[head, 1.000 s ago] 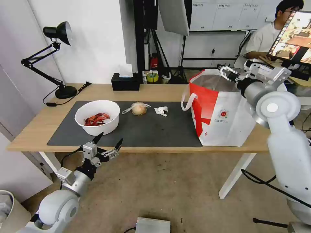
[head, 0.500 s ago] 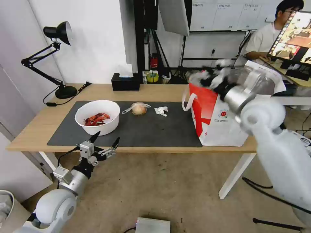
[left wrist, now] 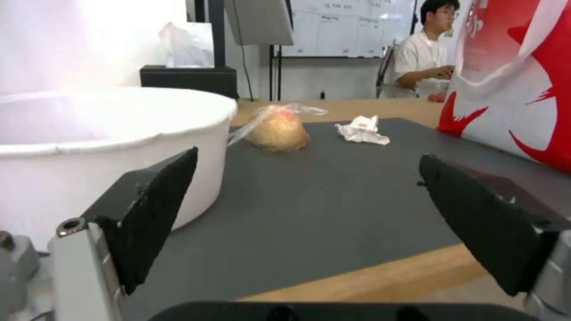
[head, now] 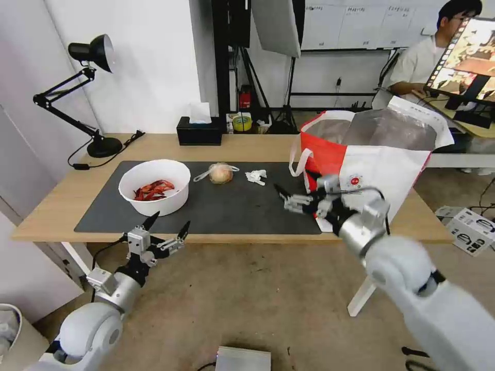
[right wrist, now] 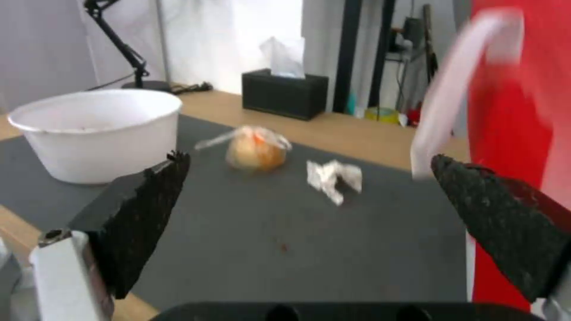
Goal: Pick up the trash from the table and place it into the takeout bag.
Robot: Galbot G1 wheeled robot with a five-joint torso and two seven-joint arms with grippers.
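Observation:
On the table (head: 56, 206), the dark mat (head: 232, 206) carries a white bowl (head: 154, 185) of red shells, a small clear bag with a beige lump (head: 220, 173) and a crumpled tissue (head: 256, 176). The takeout bag (head: 371, 154) stands open at the mat's right end. My right gripper (head: 295, 185) is open, well above the mat just left of the takeout bag, with nothing in it. The right wrist view faces the bowl (right wrist: 95, 129), the lump bag (right wrist: 256, 151) and the tissue (right wrist: 333, 176). My left gripper (head: 170, 224) is open above the table's front edge, in front of the bowl (left wrist: 89, 133).
A black tissue box (head: 199, 131) and a desk lamp (head: 93, 93) stand at the back of the table. The takeout bag's white handle (right wrist: 452, 89) hangs close to my right gripper. A white box (head: 472, 232) lies on the floor at right.
My right arm has swung down from above the takeout bag's mouth to well above the mat beside the bag. The left gripper has sunk slightly.

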